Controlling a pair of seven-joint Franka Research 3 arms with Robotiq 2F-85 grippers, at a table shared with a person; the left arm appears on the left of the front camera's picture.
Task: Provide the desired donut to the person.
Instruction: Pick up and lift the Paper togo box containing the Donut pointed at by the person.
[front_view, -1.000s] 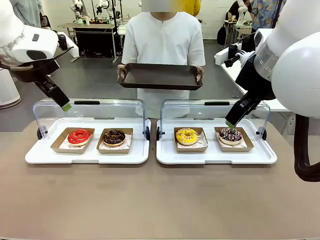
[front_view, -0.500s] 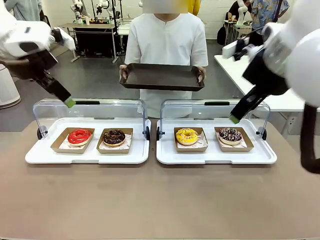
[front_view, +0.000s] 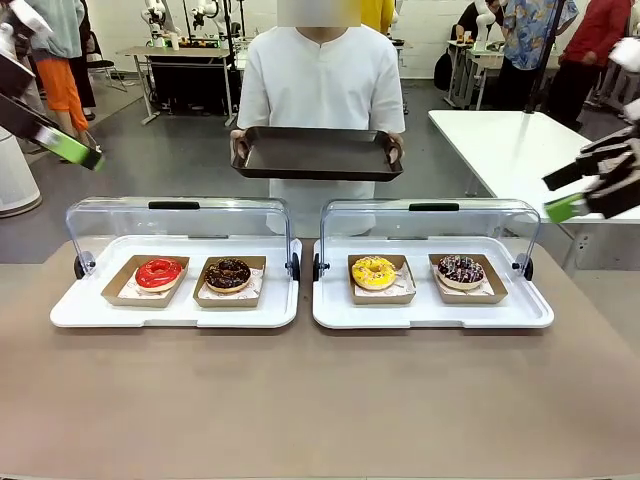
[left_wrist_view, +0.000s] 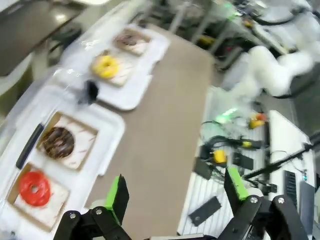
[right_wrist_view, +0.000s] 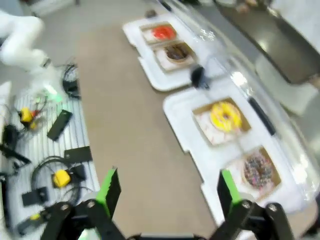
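Red donut, choc donut, yellow donut & sprinkled donut sit in card boats on two white trays on the table, none lifted; which one is wanted can't be told. The person opposite holds out an empty dark tray. Task looks barely begun: pick & handover both left. Left end effector hangs high, well apart from the red donut; right end effector likewise, off beyond the sprinkled donut. Both jaws wide open, holding nothing.
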